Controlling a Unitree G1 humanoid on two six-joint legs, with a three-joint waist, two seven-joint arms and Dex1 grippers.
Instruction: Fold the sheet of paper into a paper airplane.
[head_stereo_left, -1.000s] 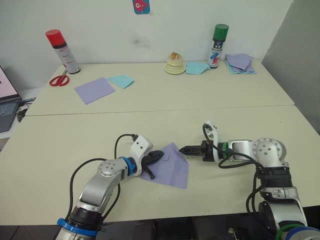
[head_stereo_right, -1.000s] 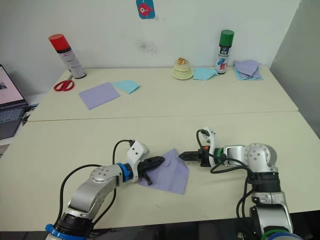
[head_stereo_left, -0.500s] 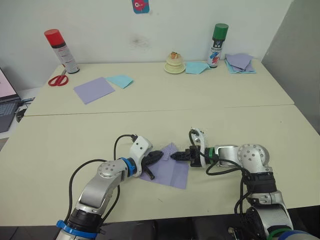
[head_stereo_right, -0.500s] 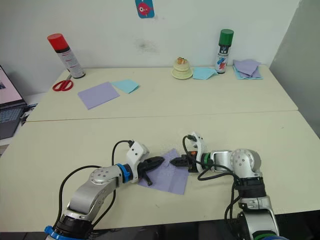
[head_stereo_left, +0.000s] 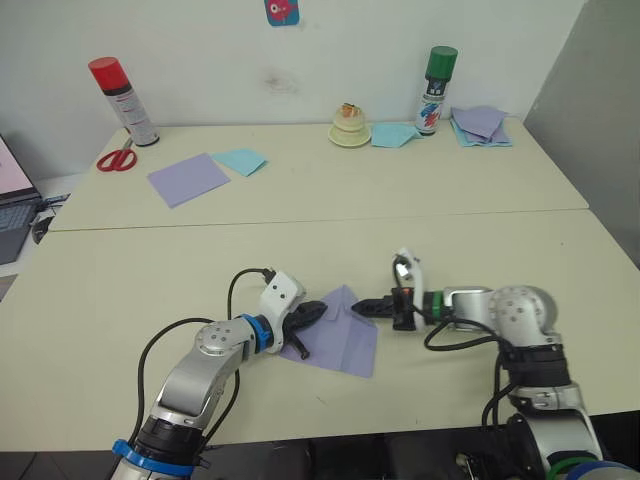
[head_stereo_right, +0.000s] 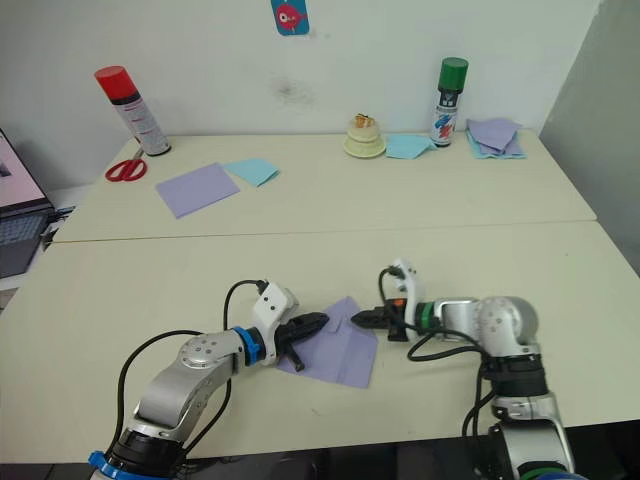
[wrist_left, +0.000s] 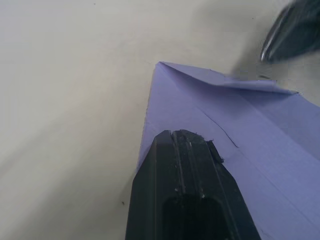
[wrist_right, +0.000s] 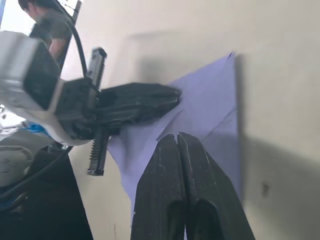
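- The sheet of paper (head_stereo_left: 338, 331) lies flat on the near part of the surface (head_stereo_left: 130, 270), between the two grippers.
- The left gripper (head_stereo_left: 312, 311) has its fingers pressed together, and they rest on the left part of the sheet, holding it down.
- The right gripper (head_stereo_left: 362, 309) also has its fingers together, holding nothing; its tip is at the upper right edge of the sheet, just beside or touching the folded corner.
- In the left wrist view the sheet shows one corner turned over as a small triangular flap, and some straight crease lines run along it.
- I judge that the task is at an early stage: both corner folds seem made, giving a pointed nose, but no wings and no centre ridge can be seen.
- What is left is probably pressing down the second corner fold, the middle fold and the wing folds.
- Far from the robot lie a smooth lavender square (head_stereo_left: 189, 180), a light-blue sheet (head_stereo_left: 241, 161), scissors (head_stereo_left: 117, 160), a red-capped spray can (head_stereo_left: 124, 102) and a green-capped spray can (head_stereo_left: 434, 91).
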